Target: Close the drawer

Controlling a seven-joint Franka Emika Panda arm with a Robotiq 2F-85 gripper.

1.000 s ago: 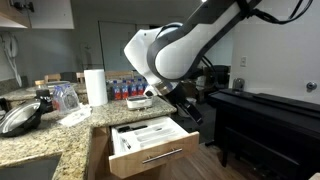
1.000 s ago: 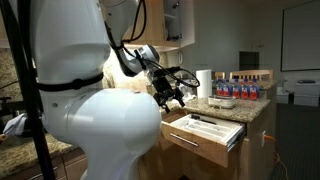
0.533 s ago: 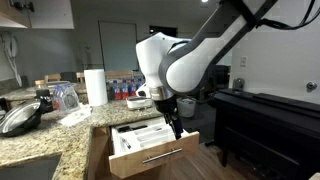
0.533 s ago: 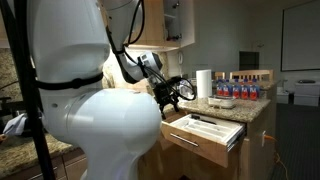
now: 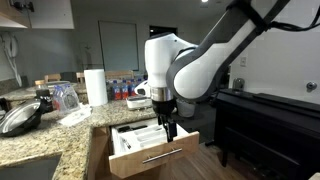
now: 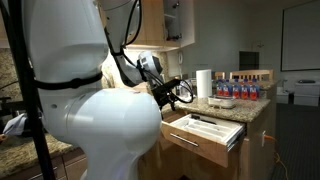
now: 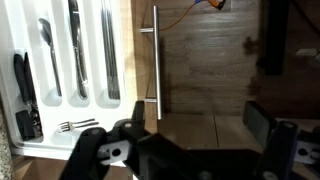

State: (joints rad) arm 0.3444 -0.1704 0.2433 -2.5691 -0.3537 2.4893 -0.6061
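The drawer [image 5: 150,152] is pulled out from under the granite counter, light-brown wood with a long silver bar handle [image 5: 162,156]. Its white cutlery tray [image 5: 140,134] holds utensils. It also shows in an exterior view [image 6: 205,135]. My gripper [image 5: 167,130] hangs just above the drawer's front part, fingers pointing down, apart from the wood. In the wrist view the handle [image 7: 156,62] runs vertically, the tray [image 7: 70,70] lies left with forks and knives, and my gripper [image 7: 194,122] is open and empty over the floor past the drawer front.
The granite counter [image 5: 40,135] carries a paper towel roll [image 5: 95,86], a pan lid [image 5: 20,118], plastic wrap and a row of bottles [image 5: 125,90]. A black piano [image 5: 265,125] stands close beside the drawer. The robot's white arm [image 6: 70,110] fills the left half of an exterior view.
The arm has swung down and toward the drawer; the gripper, earlier tilted above the counter edge, now points straight down over the drawer's front. The drawer has not moved.
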